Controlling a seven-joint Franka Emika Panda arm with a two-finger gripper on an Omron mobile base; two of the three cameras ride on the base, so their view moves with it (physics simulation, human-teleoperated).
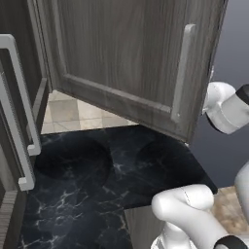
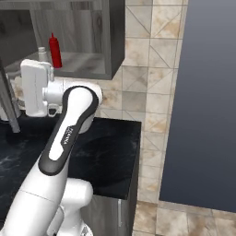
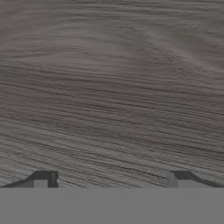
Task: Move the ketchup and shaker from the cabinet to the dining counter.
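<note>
Looking from left to right along the cabinet (image 2: 108, 41), you have its panelled door (image 1: 131, 63) swung wide open over the black marble counter (image 1: 87, 194), then the shaker (image 2: 42, 54) at the left of the open shelf, then the ketchup (image 2: 55, 50) standing upright just beside the shaker on its right. Your gripper (image 3: 111, 178) faces grey wood grain at close range with its fingertips (image 3: 43, 178) spread wide and nothing between them.
</note>
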